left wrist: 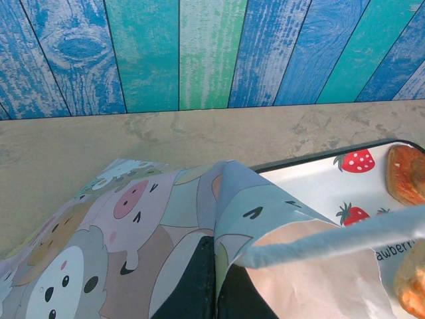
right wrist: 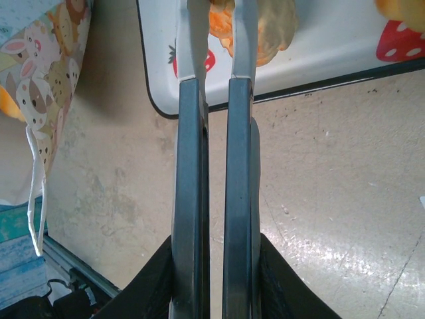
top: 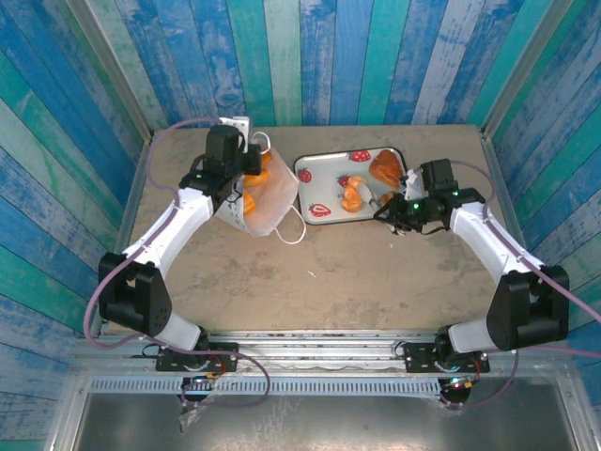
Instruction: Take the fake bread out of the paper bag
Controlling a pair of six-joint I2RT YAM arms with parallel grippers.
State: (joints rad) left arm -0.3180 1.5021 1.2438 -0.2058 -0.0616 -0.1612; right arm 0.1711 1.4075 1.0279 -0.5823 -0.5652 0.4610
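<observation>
Some fake bread half-hidden in paper bag; right tool tips cropped.

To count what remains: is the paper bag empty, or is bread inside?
Not empty: orange bread shows inside the paper bag in the top view.

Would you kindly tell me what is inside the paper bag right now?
Through the open mouth of the paper bag, two orange pieces of fake bread show, one beside the left pincer at the rim. Anything deeper is covered by the bag's wall.
</observation>
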